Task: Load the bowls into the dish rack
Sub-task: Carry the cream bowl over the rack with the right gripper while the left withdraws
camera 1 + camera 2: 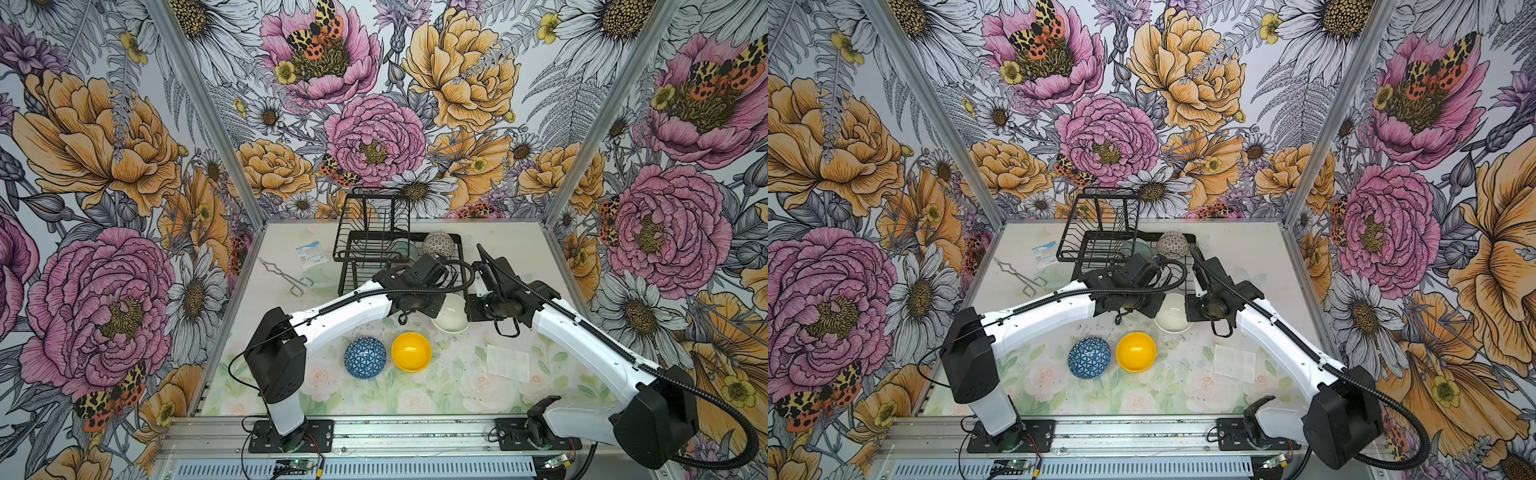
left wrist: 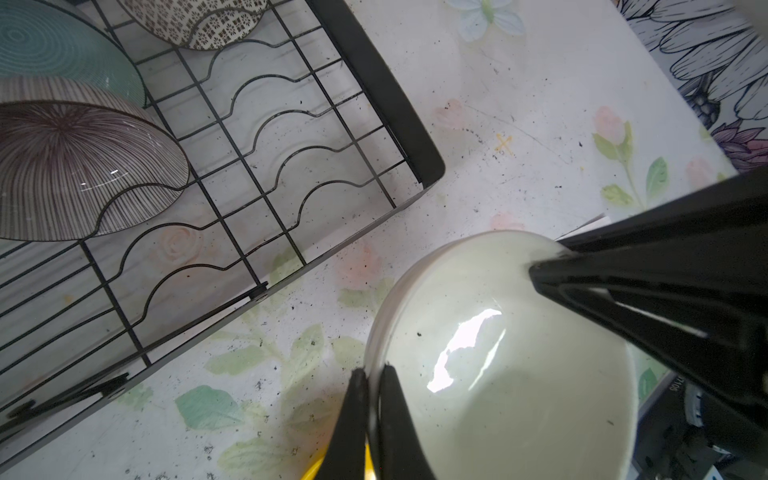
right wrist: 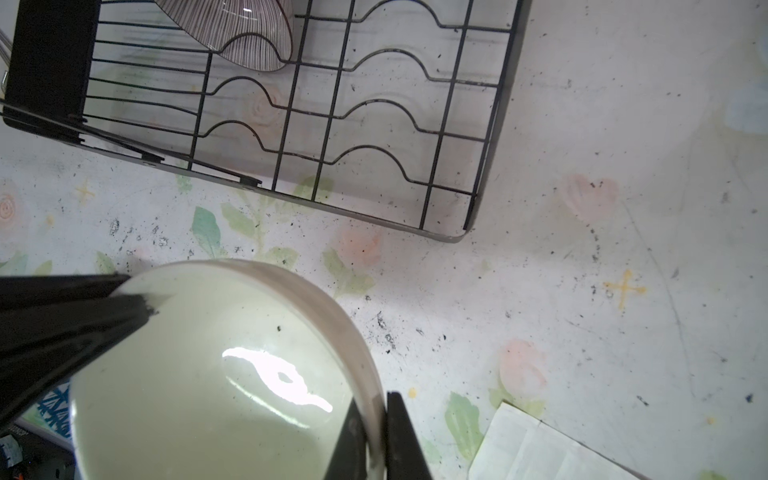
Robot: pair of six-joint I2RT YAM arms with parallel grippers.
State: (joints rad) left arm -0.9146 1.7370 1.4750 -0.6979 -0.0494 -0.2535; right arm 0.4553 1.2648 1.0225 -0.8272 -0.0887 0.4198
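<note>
The cream-white bowl [image 1: 451, 316] is held upright above the table just in front of the dish rack [image 1: 376, 233]. My left gripper [image 2: 372, 370] is shut on the bowl's rim on one side. My right gripper [image 3: 376, 399] is shut on the opposite rim. The rack [image 2: 374, 83] holds the pale teal bowl [image 2: 54, 50], the black-and-white bowl [image 1: 438, 244] and the pink lined bowl [image 2: 75, 166], all leaning on its wires. The blue bowl [image 1: 365, 357] lies upside down next to the upright yellow bowl [image 1: 411, 351], nearer the front.
Metal tongs [image 1: 286, 276] and a small packet [image 1: 308, 253] lie left of the rack. A white folded sheet [image 1: 508, 362] lies under the right arm. The rack's raised basket tier [image 1: 374, 208] stands at its back left.
</note>
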